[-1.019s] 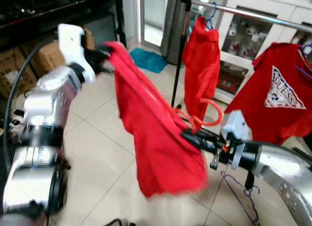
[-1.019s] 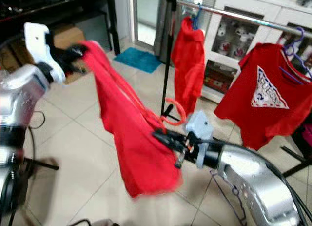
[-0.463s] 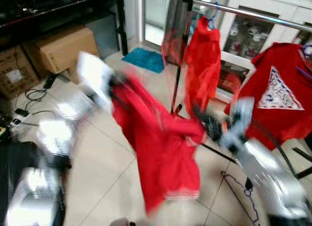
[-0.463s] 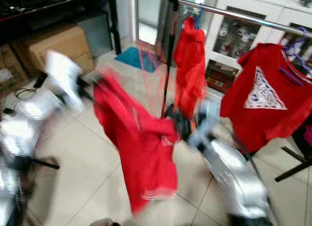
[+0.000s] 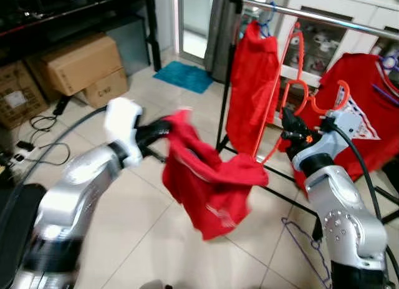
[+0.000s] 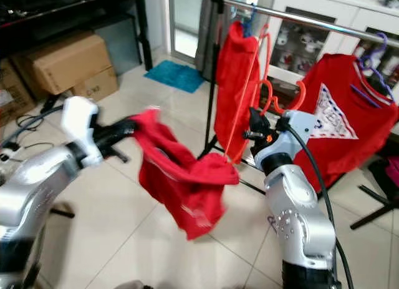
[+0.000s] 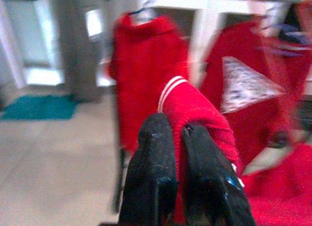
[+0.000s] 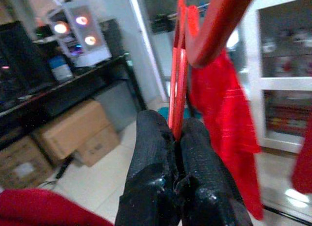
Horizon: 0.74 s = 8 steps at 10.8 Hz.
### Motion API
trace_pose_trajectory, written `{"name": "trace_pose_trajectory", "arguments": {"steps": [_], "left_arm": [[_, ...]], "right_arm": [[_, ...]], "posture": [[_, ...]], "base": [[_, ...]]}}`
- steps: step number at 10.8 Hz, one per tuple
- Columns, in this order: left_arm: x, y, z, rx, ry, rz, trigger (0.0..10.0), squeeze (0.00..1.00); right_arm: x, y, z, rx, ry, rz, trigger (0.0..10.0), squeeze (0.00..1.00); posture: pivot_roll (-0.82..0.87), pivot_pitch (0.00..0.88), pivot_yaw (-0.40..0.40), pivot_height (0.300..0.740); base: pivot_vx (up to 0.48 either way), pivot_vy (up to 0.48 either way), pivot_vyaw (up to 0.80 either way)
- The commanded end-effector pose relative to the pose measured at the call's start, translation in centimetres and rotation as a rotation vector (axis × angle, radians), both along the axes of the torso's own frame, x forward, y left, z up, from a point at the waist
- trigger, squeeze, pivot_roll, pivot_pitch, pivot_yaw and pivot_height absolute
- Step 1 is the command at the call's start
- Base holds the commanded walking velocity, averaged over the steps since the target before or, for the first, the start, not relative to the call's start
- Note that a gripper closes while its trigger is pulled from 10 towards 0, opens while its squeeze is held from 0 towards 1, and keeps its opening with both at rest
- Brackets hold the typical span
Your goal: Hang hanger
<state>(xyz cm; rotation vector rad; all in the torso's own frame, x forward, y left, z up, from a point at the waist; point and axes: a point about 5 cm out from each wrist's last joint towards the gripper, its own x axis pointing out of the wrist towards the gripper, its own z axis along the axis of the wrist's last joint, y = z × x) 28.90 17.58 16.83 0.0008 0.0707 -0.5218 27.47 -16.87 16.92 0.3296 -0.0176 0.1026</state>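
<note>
A: Head views first. Where is the hanger?

B: The red hanger [image 5: 293, 83] is up at the right, its wire pinched in the right pincer [image 5: 288, 119], hook near but under the rail [image 5: 312, 15]. The shirt [image 5: 209, 176] sags from it leftward to the left pincer [image 5: 163, 128], which clamps one end.

A: Left wrist view?

B: Both fingers [image 7: 156, 172] are clenched on a fold of red cloth with a white-striped cuff.

A: Right wrist?

B: Fingers [image 8: 161, 157] clenched tight on the thin red wire, hook curving overhead.

A: So how to hang it well?

B: I'd say lift the hook clear above the rail in the gap between the two hung shirts, lower it on, and keep the left end slack so the shirt doesn't drag the hanger askew.
</note>
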Motion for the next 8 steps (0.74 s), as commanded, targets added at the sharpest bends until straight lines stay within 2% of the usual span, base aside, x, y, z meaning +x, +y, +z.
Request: {"name": "trace_pose_trajectory", "arguments": {"steps": [1,2,6,7,8], "left_arm": [[-0.3,1.2,0.5,0.019,-0.027,0.106,2.1,0.0],[-1.0,2.0,0.0,0.061,-0.018,0.166,10.0,0.0],[-2.6,2.5,-2.2,0.149,0.075,0.147,10.0,0.0],[-3.7,1.1,-2.8,0.241,0.089,-0.037,10.0,0.0],[-3.4,-0.5,-2.5,0.222,0.078,-0.132,10.0,0.0]], "right_arm": [[-0.3,-0.7,0.4,-0.022,-0.003,-0.047,10.0,0.0],[-0.5,-1.4,0.5,-0.06,-0.017,-0.109,10.0,0.0],[-0.9,-2.0,1.1,0.026,-0.047,-0.144,10.0,0.0],[-0.7,-2.8,1.9,0.074,-0.079,-0.174,10.0,0.0],[0.0,-1.9,2.9,0.127,-0.108,-0.071,10.0,0.0]], "posture": [[-0.09,0.0,-0.012,0.74],[-0.09,0.0,-0.014,0.74],[-0.08,0.0,-0.027,0.74],[-0.08,0.0,-0.028,0.74],[-0.08,0.0,-0.024,0.74]], "base": [[0.0,0.0,0.0],[0.0,0.0,-0.8],[0.0,0.0,-0.8],[0.0,0.0,-0.8],[0.0,0.0,-0.8]]}}
